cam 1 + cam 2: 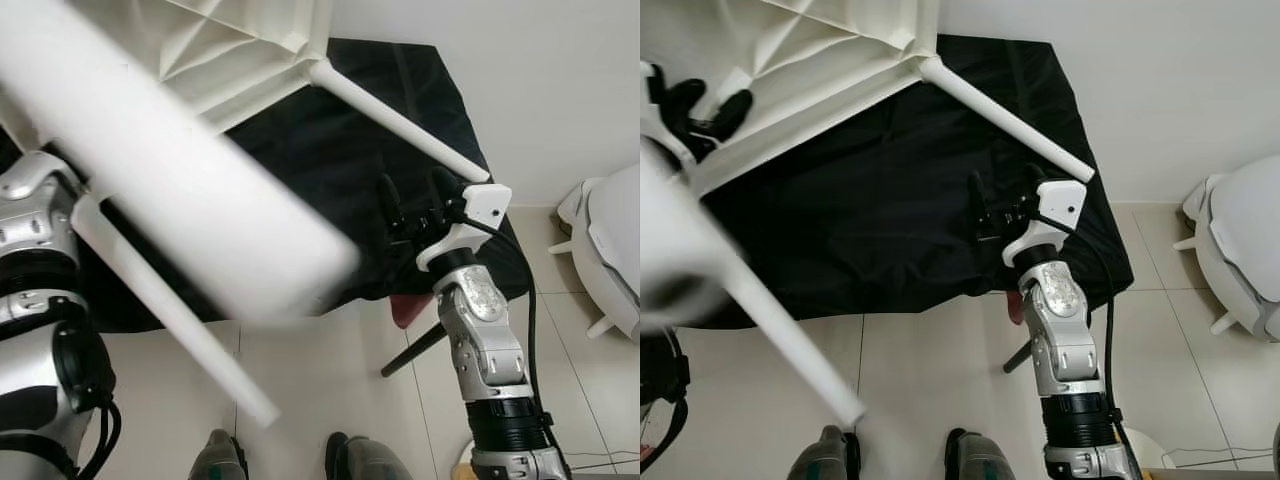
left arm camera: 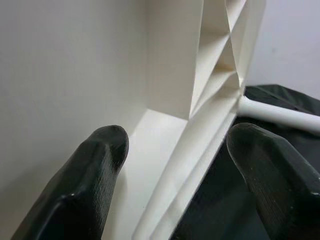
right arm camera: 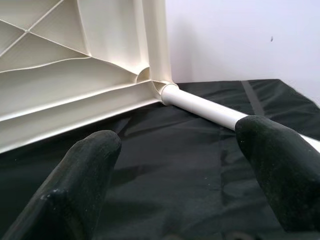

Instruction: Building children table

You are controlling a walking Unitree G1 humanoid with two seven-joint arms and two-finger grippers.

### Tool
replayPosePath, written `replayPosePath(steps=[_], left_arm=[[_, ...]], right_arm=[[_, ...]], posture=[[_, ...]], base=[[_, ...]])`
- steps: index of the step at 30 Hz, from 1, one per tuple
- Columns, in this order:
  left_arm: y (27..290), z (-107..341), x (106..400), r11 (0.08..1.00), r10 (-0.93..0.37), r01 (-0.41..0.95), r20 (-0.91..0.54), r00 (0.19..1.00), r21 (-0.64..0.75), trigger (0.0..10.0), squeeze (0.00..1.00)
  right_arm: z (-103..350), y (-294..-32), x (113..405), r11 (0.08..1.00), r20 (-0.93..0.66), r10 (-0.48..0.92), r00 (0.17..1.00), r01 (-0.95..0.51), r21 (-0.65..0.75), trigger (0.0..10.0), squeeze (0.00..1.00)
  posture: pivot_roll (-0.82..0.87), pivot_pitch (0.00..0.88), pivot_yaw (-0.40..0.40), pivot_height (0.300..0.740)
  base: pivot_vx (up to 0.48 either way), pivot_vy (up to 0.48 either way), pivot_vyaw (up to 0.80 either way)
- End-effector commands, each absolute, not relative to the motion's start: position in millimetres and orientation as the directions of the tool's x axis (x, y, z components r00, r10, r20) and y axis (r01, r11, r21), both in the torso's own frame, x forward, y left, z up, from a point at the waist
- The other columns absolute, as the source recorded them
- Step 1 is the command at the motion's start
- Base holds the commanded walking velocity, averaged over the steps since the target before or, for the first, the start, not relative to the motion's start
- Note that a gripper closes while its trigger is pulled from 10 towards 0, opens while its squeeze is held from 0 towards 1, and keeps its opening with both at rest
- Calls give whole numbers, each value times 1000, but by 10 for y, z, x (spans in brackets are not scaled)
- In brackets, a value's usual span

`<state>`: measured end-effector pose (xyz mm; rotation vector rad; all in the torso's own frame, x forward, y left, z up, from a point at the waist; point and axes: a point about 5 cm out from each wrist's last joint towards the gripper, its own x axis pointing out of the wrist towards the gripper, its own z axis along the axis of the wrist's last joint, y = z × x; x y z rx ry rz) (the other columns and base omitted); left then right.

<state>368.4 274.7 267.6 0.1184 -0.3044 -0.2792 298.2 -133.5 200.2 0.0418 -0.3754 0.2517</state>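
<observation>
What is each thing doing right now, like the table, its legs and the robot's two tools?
White table top: tipped on its side, ribbed underside showing, edge on the black cloth.
Far leg: plugged into the corner socket, sticking out over the cloth.
Near leg: attached, pointing toward the floor.
Black cloth: spread out under the table.
Left tool: open, empty, in front of the table's underside.
Right tool: open, empty, above the cloth.

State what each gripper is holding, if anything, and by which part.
The left gripper is open in front of the underside of the white tabletop, holding nothing. The right gripper is open over the black cloth, holding nothing.
</observation>
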Motion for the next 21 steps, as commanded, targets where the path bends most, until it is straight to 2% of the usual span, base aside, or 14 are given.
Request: replayPosePath(steps=[1,2,3,4,5,7,8,10,15,21], left_arm=[[2981,2706,3662,954,294,-297,340,893,-45,10000,0],[2821,2707,3669,981,189,-194,356,915,-24,10000,0],[2821,2707,3669,981,189,-194,356,915,-24,10000,0],[2661,2711,3654,996,84,-91,377,922,2,10000,0],[2661,2711,3654,996,84,-91,377,922,2,10000,0],[2379,2673,3598,995,-97,88,379,920,40,10000,0],[2379,2673,3598,995,-97,88,379,920,40,10000,0],[2184,2630,3534,973,-231,212,359,904,92,10000,0],[2090,2630,3485,953,-304,282,360,882,115,10000,0],[1900,2620,3321,875,-484,451,341,806,177,10000,0]], right_arm=[[2023,-1324,2981,965,369,248,896,-263,-10,10000,0],[2024,-1316,2986,963,368,253,895,-268,-12,10000,0],[2024,-1316,2986,963,368,253,895,-268,-12,10000,0],[2025,-1310,2990,962,366,257,894,-271,-13,10000,0],[2025,-1310,2990,962,366,257,894,-271,-13,10000,0],[2026,-1312,3001,962,364,261,894,-274,-17,10000,0],[2026,-1312,3001,962,364,261,894,-274,-17,10000,0],[2028,-1315,3010,961,360,264,895,-275,-23,10000,0],[2030,-1318,3018,961,359,265,895,-274,-26,10000,0],[2030,-1328,3042,964,354,259,899,-265,-32,10000,0]], posture=[[50,140,-43,740],[52,141,-46,740],[52,141,-46,740],[52,141,-46,740],[52,141,-46,740],[56,143,-48,740],[56,143,-48,740],[58,146,-49,740],[58,146,-49,740],[68,146,-48,740]], base=[[0,0,0],[0,0,0],[0,0,0],[0,0,0],[0,0,0],[0,0,0],[0,0,0],[0,0,0],[0,0,0],[0,0,0]])
